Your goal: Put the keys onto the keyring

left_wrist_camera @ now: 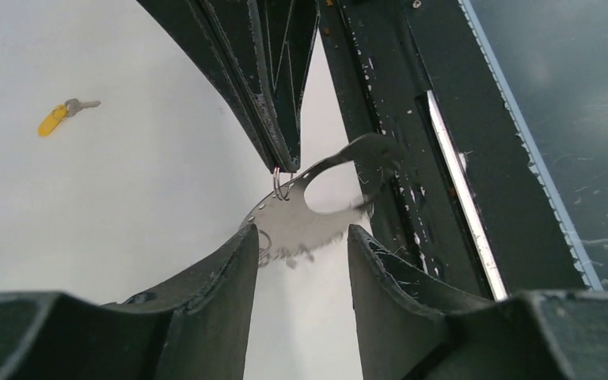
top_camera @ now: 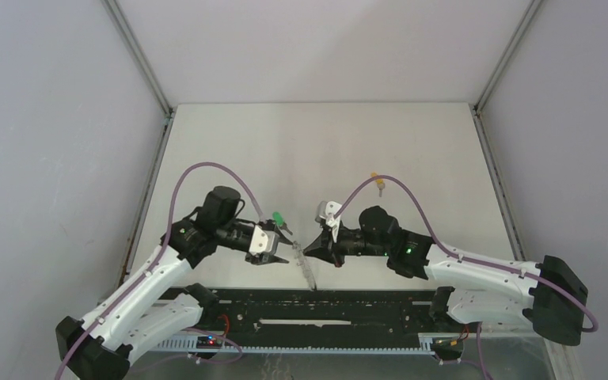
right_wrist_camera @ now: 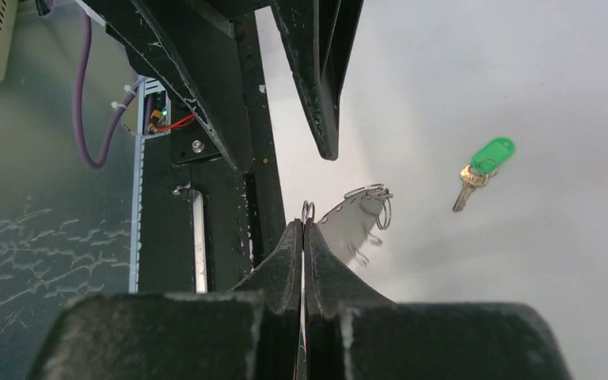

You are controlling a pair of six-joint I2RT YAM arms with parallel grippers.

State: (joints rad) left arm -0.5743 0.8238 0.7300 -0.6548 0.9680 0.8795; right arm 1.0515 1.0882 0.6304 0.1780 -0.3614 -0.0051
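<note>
The grey oval keyring (left_wrist_camera: 291, 228) hangs from my right gripper (right_wrist_camera: 304, 229), which is shut on one of its small rim loops (right_wrist_camera: 307, 210). In the top view the keyring (top_camera: 308, 273) shows edge-on between both grippers. My left gripper (left_wrist_camera: 302, 241) is open, its fingers either side of the ring's near edge and not touching it. It sits just left of the ring in the top view (top_camera: 283, 255). The green-headed key (right_wrist_camera: 483, 168) lies on the table beyond the left gripper (top_camera: 279, 219). The yellow-headed key (left_wrist_camera: 57, 117) lies farther back right (top_camera: 378, 184).
The black base rail (top_camera: 317, 313) runs along the table's near edge, just in front of the keyring. White walls with metal corner posts (top_camera: 141, 59) enclose the white table (top_camera: 324, 150).
</note>
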